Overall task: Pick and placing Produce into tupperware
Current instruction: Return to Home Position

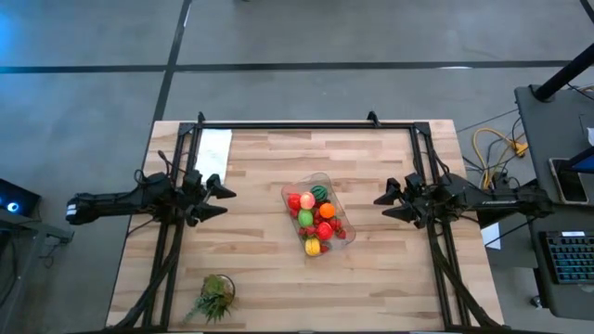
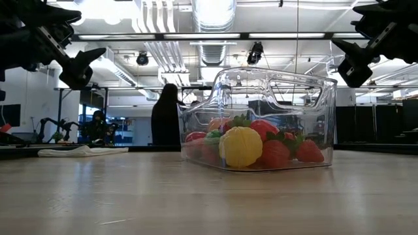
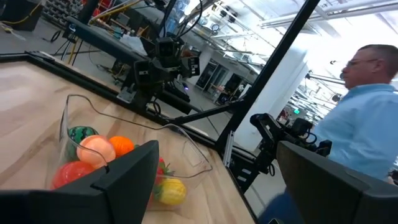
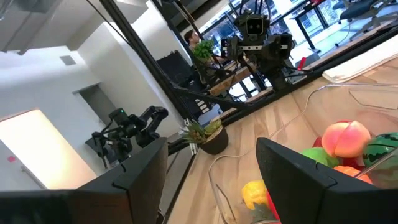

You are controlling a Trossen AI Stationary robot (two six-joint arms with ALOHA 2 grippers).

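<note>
A pale wooden table (image 1: 269,278) fills the middle of the high view, edged at the back and sides by a black frame (image 1: 297,124), with grey floor around it. A white sheet of paper (image 1: 215,148) lies at the table's upper left, and a leafy green plant (image 1: 216,297) stands near the lower left. The clear container (image 1: 309,181) sits just right of centre, turned at a slant. All the produce (image 1: 316,221) visible lies heaped inside it: red, green, orange, yellow and pink pieces.

In the low view the room behind shows ceiling ducts and strip lights, and a dark figure of a person (image 2: 166,114) stands beyond the table. The left wrist view shows another person (image 3: 367,118) in a light blue shirt at the right edge.

The left gripper (image 1: 229,202) hangs at the left of the table, pointing toward the container and well apart from it, its fingers spread and holding nothing. The right gripper (image 1: 379,206) mirrors it on the right, also spread and empty. Both are raised above the table top, in the low view's upper corners.

In the low view a yellow piece and red pieces at the front hide those behind. Each wrist view's own dark fingers cover part of the container, and the right wrist view's frame edge cuts it off.
</note>
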